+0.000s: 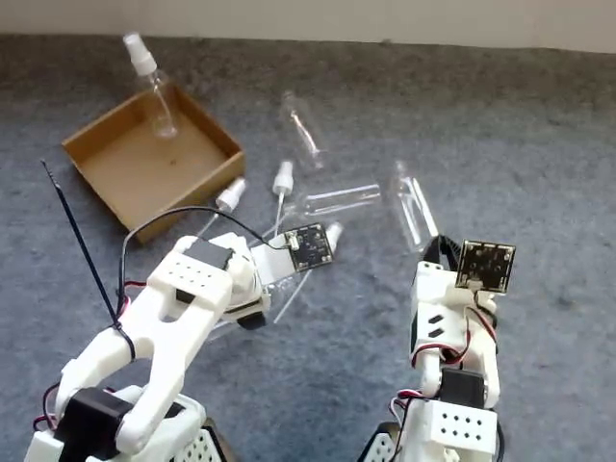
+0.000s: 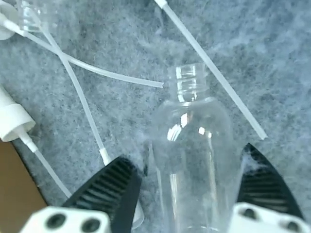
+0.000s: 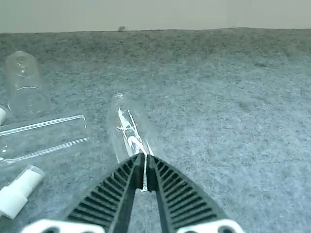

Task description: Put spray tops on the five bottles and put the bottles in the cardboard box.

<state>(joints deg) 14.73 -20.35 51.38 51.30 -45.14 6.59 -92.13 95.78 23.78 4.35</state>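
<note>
One capless bottle point(image 2: 190, 121) lengthwise between the spread left claw point(image 2: 187, 160), neck away; right claw point(image 3: 145, 167) pressed together

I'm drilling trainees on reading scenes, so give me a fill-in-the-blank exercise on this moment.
The left pincer straddles a clear bottle with no ___ on its neck.
The right pincer is ___.
The cardboard box holds ___ capped bottle.
Missing words: spray top; shut; one.
</note>
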